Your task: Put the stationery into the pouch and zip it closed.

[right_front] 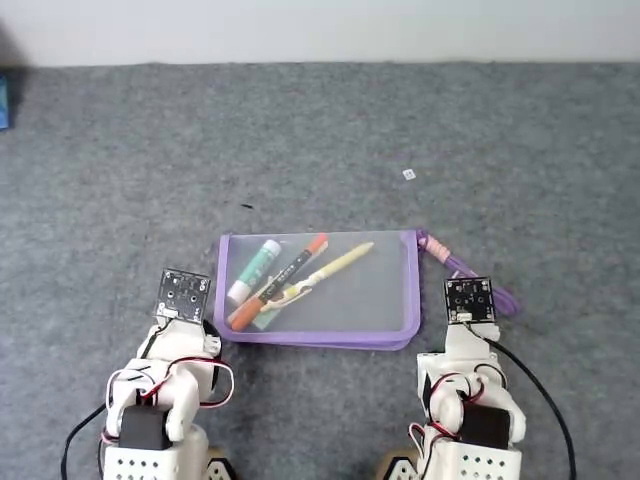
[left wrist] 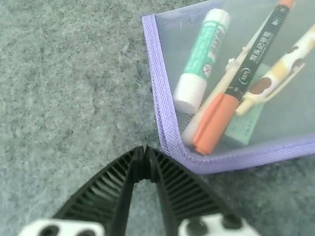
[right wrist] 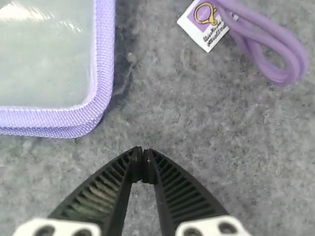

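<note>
A purple-edged translucent pouch (right_front: 372, 298) lies flat on the grey counter (right_front: 120, 180), its long axis running side to side in front of the two arms. Seen through its clear face, the stationery is bunched in the left half: a green-and-white glue stick (right_front: 253, 271), a black marker (right_front: 277, 283) with orange ends, a pale yellow pen (right_front: 325, 272), a cream pen partly under the marker, and a green card (left wrist: 250, 129) lying under them. All four long pieces lie on a slant, their near ends gathered toward the pouch's near-left corner and their far ends pointing up toward the far right; the yellow pen lies at the shallowest angle. A purple wrist strap (right wrist: 275, 51) with a small white tag (right wrist: 203, 19) trails from the pouch's far-right corner. The left hand (left wrist: 145, 150) has its tips pressed together with nothing between them, just beside the near-left corner's binding. The right hand (right wrist: 142, 151) is likewise pinched together and empty, near the near-right corner, between pouch and strap loop.
</note>
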